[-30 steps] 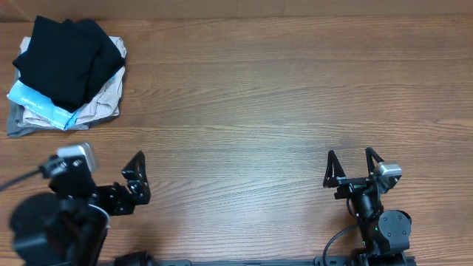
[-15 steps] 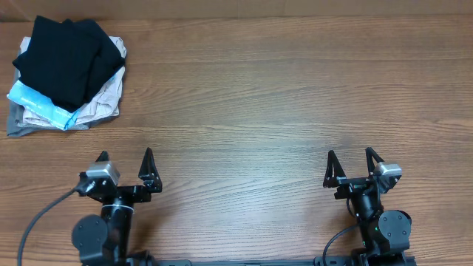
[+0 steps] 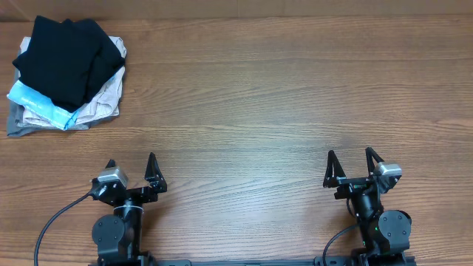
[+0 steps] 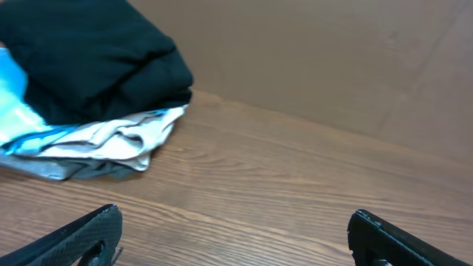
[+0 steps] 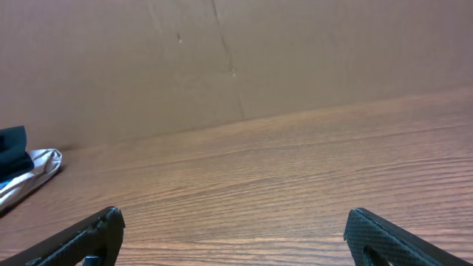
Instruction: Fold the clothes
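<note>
Black shirt [image 3: 68, 59] is seen as a compact folded bundle at the far left corner of the wooden table [image 3: 266, 89]. It is laid on top of a stack of 3 other folded garments. The beige garment [image 3: 106, 100] is directly under it, sticking out on the right side. The light-blue garment [image 3: 35, 102] is exposed at the near left edge, and the grey garment [image 3: 16, 124] is at the bottom, touching the table. The shirt is touched by neither arm.

Left gripper [image 3: 131, 160] is parked at the near edge of the table, left of centre. Its jaws are spread wide with nothing between them. It is well apart from the stack and pointed toward the far side. In the left wrist view the shirt and stack are seen ahead and to the left, with both fingers [image 4: 81, 235] low in the frame and bare wood between them.

Right gripper [image 3: 349, 153] is parked at the near edge, right of centre. Its jaws are also spread wide and nothing is held. In the right wrist view only bare wood is seen ahead, with a sliver of the stack at the far left edge. A brown cardboard wall [image 5: 295, 52] is seen behind the table.
</note>
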You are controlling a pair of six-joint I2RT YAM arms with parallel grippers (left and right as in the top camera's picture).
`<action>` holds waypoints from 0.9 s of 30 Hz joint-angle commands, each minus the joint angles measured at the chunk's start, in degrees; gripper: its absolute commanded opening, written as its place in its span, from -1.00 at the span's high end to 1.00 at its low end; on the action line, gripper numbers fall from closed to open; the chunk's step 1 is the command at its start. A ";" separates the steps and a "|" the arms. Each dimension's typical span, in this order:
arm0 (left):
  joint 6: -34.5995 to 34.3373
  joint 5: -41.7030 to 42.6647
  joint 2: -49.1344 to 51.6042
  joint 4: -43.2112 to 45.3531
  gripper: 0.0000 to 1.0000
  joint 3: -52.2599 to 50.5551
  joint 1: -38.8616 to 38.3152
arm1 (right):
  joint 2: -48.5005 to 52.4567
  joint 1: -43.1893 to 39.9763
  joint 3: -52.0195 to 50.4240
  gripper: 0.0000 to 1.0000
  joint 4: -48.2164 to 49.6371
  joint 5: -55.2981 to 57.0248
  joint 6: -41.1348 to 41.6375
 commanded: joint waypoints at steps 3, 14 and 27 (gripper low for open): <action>0.22 -7.85 -0.90 1.11 -1.00 -1.14 -1.92 | -0.61 -0.33 -0.61 -1.00 0.33 0.52 -0.39; 3.52 -6.32 -0.85 1.11 -1.00 -1.14 -2.73 | -0.61 -0.33 -0.61 -1.00 0.33 0.52 -0.42; 3.52 -6.32 -0.85 1.11 -1.00 -1.16 -2.73 | -0.61 -0.33 -0.61 -1.00 0.33 0.52 -0.42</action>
